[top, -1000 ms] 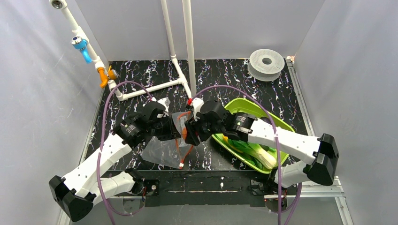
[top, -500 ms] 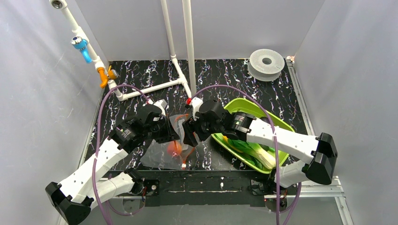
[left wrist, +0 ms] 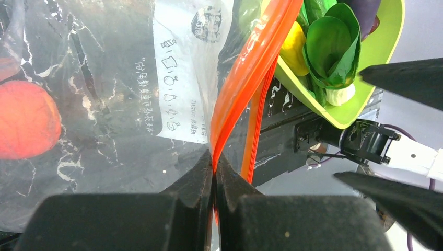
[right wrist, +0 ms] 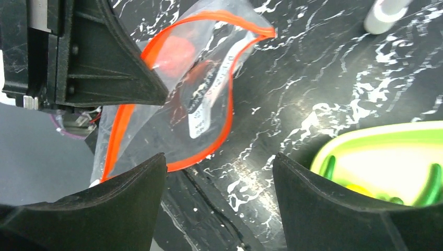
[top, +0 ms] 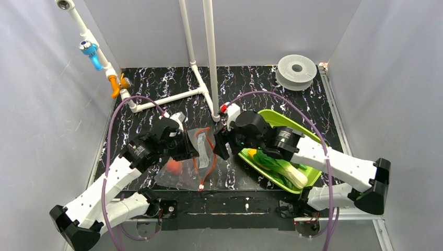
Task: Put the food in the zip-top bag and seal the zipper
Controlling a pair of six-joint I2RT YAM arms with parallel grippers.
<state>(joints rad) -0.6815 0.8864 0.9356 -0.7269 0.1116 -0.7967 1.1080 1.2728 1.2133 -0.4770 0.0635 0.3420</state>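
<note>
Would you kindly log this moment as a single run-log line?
left gripper: shut on zipper | right gripper: open, empty | tomato: inside zip-top bag | tray: holds other food | seal: not yet done

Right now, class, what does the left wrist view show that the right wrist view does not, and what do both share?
Only the left wrist view: the purple eggplant in the green tray. Only the right wrist view: the mouth of the zip-top bag gaping as a loop, and a white pipe end. Both: the left gripper clamped on the zipper, the right gripper open and empty, the bag with the tomato inside, and the tray.
</note>
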